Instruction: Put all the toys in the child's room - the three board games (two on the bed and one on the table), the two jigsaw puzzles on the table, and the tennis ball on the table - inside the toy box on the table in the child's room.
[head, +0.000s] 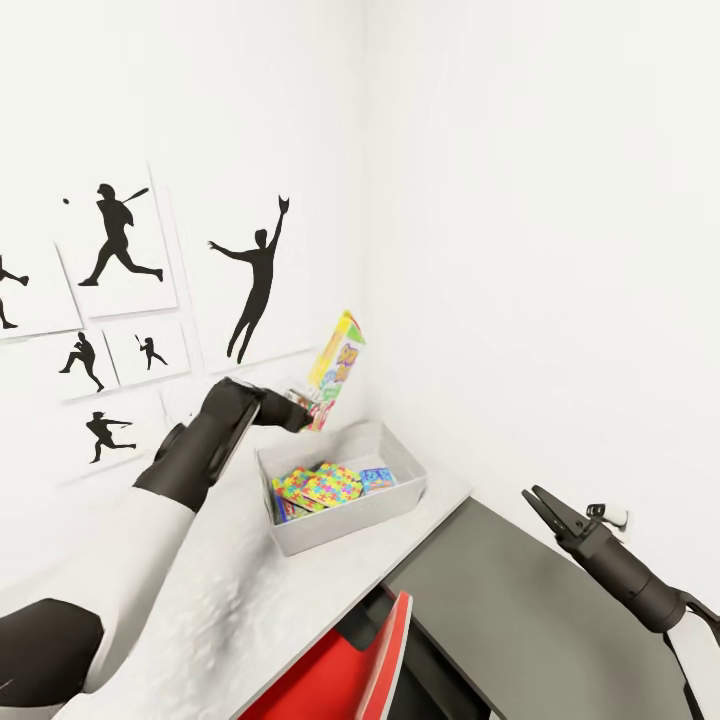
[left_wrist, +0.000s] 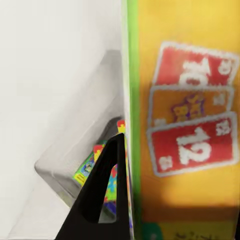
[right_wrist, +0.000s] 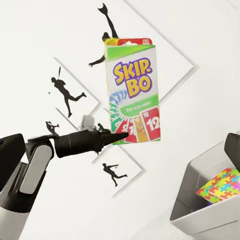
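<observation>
At frame centre your toy box (head: 395, 497) holds jigsaw puzzles (head: 318, 488) and a blue game (head: 377, 479); above it, your left gripper (head: 306, 412) clamps the "SKIP-BO" box (head: 337, 366); right gripper (head: 541, 503) gapes empty.

Head view looks down over the table (head: 300, 590); both wrist views share the Skip-Bo box (right_wrist: 132, 90), seemingly close.

A yellow-green-red Skip-Bo box (head: 336, 368) is held upright and tilted in the left gripper (head: 303, 411), above the far rim of the light grey toy box (head: 345, 522). Inside the toy box, two bright jigsaw puzzles (head: 318, 487) and a small blue box (head: 377, 479) are seen lying flat. The toy box is set on the pale worktop (head: 230, 610) near the corner. The right gripper (head: 541, 502) is held over the lower dark grey top (head: 520, 620), its jaws parted. Black baseball silhouettes (head: 255, 275) are seen on the wall.
</observation>
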